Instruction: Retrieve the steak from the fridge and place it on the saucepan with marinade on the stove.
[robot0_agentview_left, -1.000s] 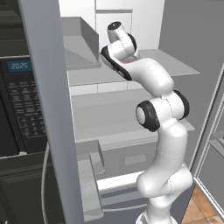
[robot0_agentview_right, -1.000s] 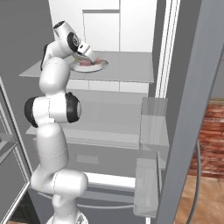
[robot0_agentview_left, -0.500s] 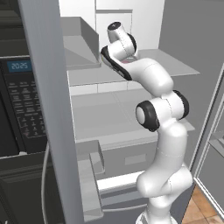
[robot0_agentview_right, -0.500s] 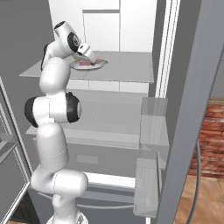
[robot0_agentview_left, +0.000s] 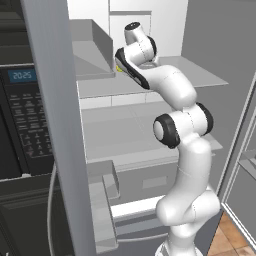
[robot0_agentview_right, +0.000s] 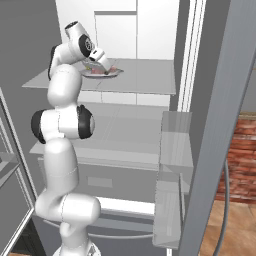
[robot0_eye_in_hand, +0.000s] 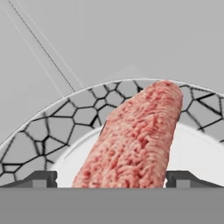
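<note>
The steak (robot0_eye_in_hand: 135, 135), a pinkish-red slab, lies on a white plate with a grey crackle-pattern rim (robot0_eye_in_hand: 78, 113). The plate (robot0_agentview_right: 116, 74) stands on the upper shelf (robot0_agentview_right: 145, 80) of the open fridge (robot0_agentview_left: 55, 125). My gripper (robot0_eye_in_hand: 113, 179) is open and hangs just over the plate, one fingertip (robot0_eye_in_hand: 41, 178) on either side of the steak's near end. From the right base, the gripper (robot0_agentview_right: 106, 66) sits right at the steak (robot0_agentview_right: 110, 71). The saucepan, marinade and stove are out of view.
A black wall oven with a keypad (robot0_agentview_left: 20, 115) stands left of the fridge. Door bins (robot0_agentview_right: 172, 145) jut from the open right door. Lower shelves (robot0_agentview_left: 125, 135) and the bottom drawer (robot0_agentview_left: 140, 205) lie below the arm. A brick wall (robot0_agentview_right: 245, 155) shows at right.
</note>
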